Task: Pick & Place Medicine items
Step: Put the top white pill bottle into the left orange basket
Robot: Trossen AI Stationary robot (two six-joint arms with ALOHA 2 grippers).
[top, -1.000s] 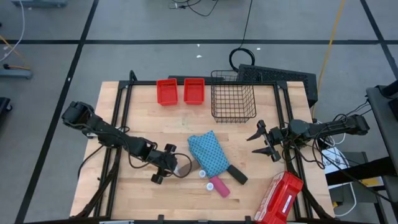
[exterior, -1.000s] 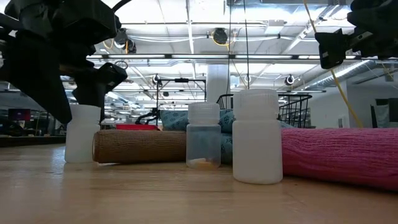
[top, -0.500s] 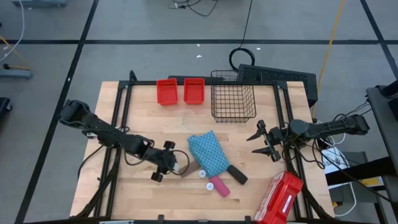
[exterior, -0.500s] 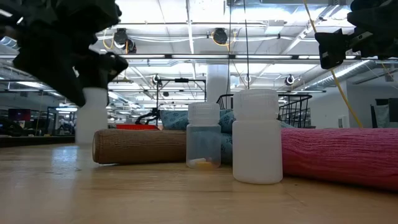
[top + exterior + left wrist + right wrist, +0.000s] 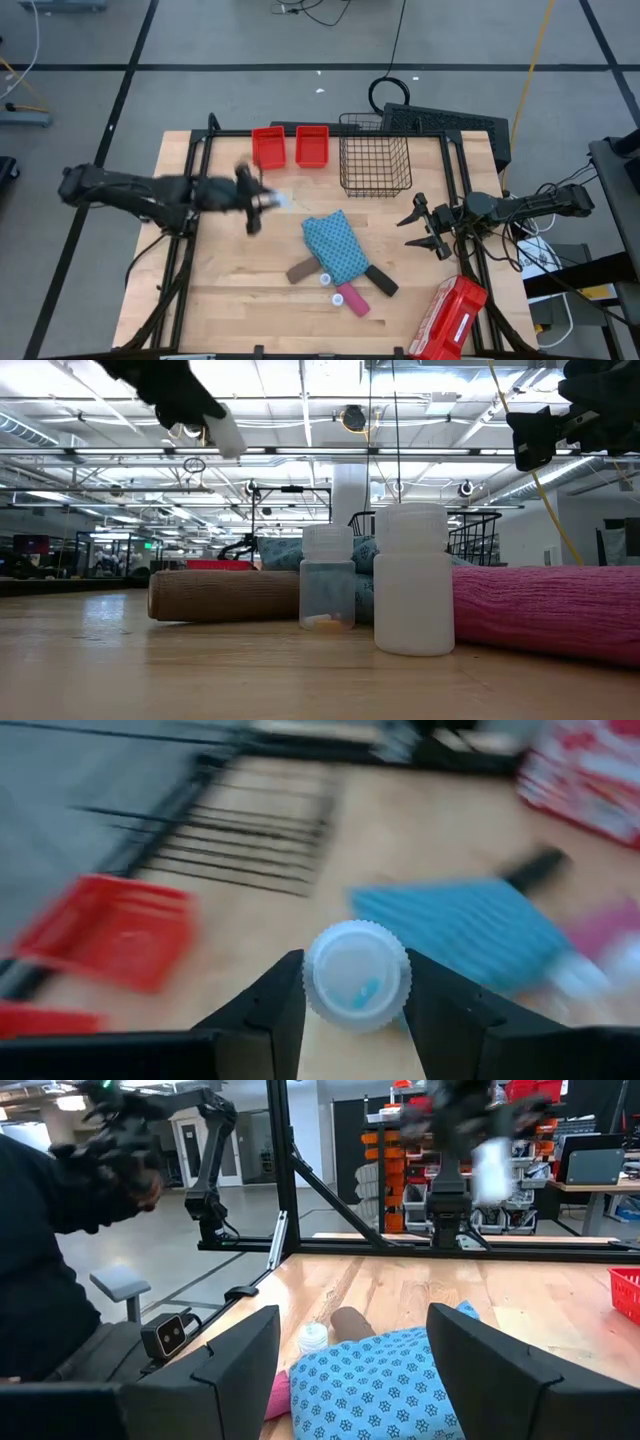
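Note:
My left gripper [image 5: 258,204] hangs high above the table, just near of the red bins, shut on a small white-capped vial [image 5: 276,200], which also shows in the low view as the vial [image 5: 225,433]. On the table lie a brown roll, a black roll, a pink white-capped tube [image 5: 352,298] and two more vials [image 5: 328,580] [image 5: 413,580], all beside the blue patterned cloth [image 5: 335,247]. My right gripper [image 5: 421,228] waits open at the table's right edge. My left gripper pinches the vial between its two fingers [image 5: 278,1005], one on each side of the body just behind the white cap [image 5: 357,972]. The fingers reach roughly level toward the table's right. The vial is lifted clear and sits tilted, its cap turned toward the wrist camera.
Two red bins [image 5: 268,147] [image 5: 312,145] and a wire basket [image 5: 375,155] stand along the far edge. A large red case [image 5: 448,320] sits at the near right corner. Bare wood lies between the bins and the cloth.
My left gripper has raised the vial from its spot beside the brown roll and carried it fast up and toward the far edge, toward the red bins, turning as it went. The vial is now lifted clear. The other items have stayed put.

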